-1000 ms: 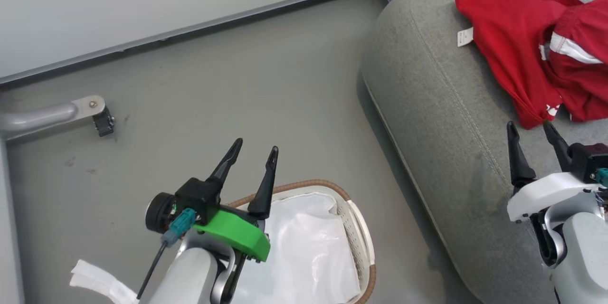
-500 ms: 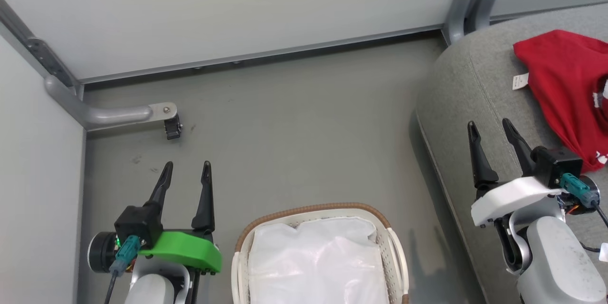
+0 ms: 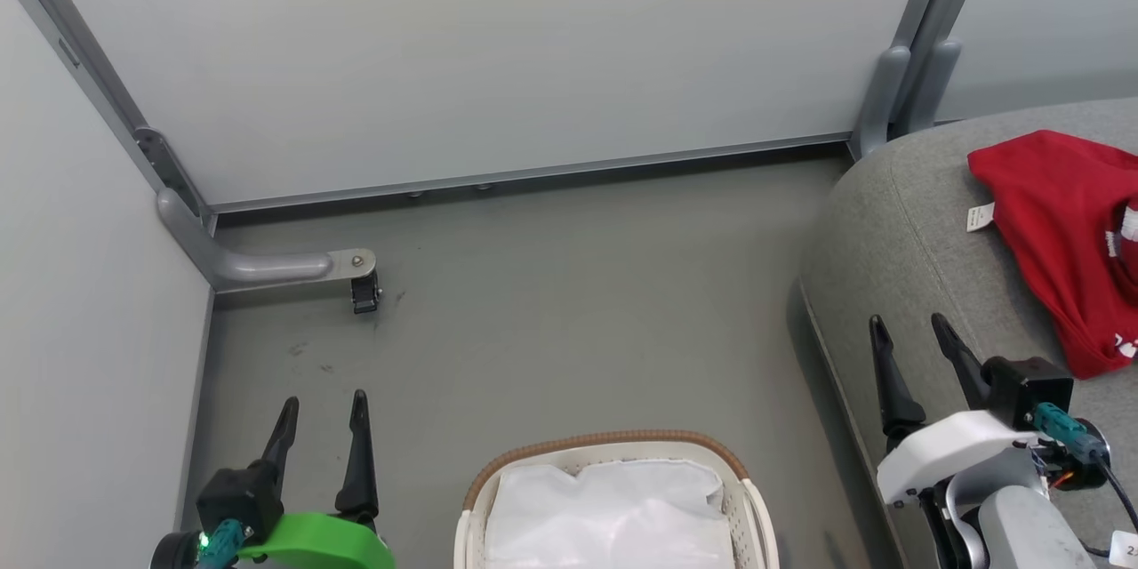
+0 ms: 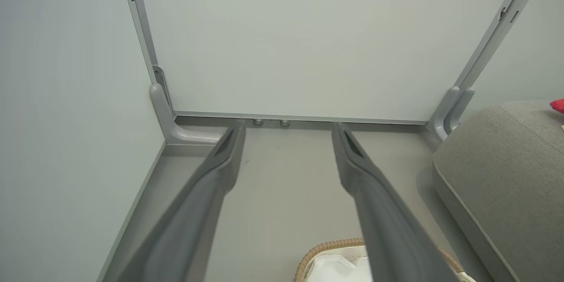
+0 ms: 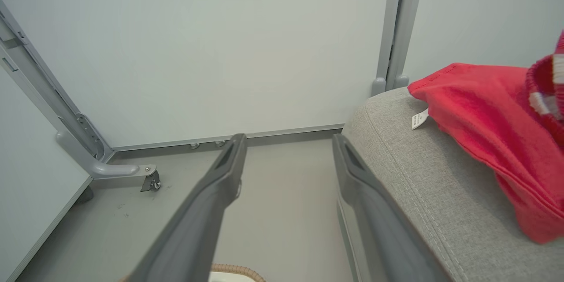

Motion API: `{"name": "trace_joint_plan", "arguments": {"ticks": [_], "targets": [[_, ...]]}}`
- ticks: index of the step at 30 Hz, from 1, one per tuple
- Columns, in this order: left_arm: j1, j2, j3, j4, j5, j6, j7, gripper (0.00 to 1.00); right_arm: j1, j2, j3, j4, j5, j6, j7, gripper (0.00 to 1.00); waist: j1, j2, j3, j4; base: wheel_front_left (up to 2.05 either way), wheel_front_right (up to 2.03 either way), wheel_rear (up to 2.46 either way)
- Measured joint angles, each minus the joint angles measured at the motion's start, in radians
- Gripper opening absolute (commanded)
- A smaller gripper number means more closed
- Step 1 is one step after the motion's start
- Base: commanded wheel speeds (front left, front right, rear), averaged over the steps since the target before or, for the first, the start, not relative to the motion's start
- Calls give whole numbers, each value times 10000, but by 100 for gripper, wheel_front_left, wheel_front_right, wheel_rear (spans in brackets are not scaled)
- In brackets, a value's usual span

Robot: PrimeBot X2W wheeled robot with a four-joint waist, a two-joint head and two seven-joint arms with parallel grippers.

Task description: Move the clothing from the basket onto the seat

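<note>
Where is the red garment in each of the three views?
Head view: the red garment lies at the right edge, on the grey seat.
Left wrist view: a small red bit at the right edge, by the seat.
Right wrist view: large, at the right, on the seat.
Shared landmark: the grey post behind the seat's corner.

Print on the white tag (image 3: 980, 216) of the clothing (image 3: 1049, 231) is too small to read.

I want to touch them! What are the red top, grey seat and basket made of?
The clothing looks like soft, fuzzy knit fabric. The seat seems woven grey upholstery with stitched seams. The basket looks like white holed plastic, its brown rim woven-looking.
</note>
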Motion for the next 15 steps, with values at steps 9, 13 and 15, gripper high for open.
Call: {"name": "trace_joint_plan", "arguments": {"ticks": [9, 13, 15], "targets": [[327, -31, 61, 416, -128, -61, 8, 0, 470, 134, -29, 351, 10, 2, 35, 0, 0, 0, -199, -57, 0, 0, 0], [343, -44, 144, 522, -671, -61, 213, 0, 572, 196, -105, 443, 531, 2, 270, 0, 0, 0, -202, -62, 0, 0, 0], [342, -44, 209, 504, -995, -63, 320, 0, 572, 196, -136, 408, 895, 0, 376, 0, 0, 0, -202, -66, 0, 0, 0]]}}
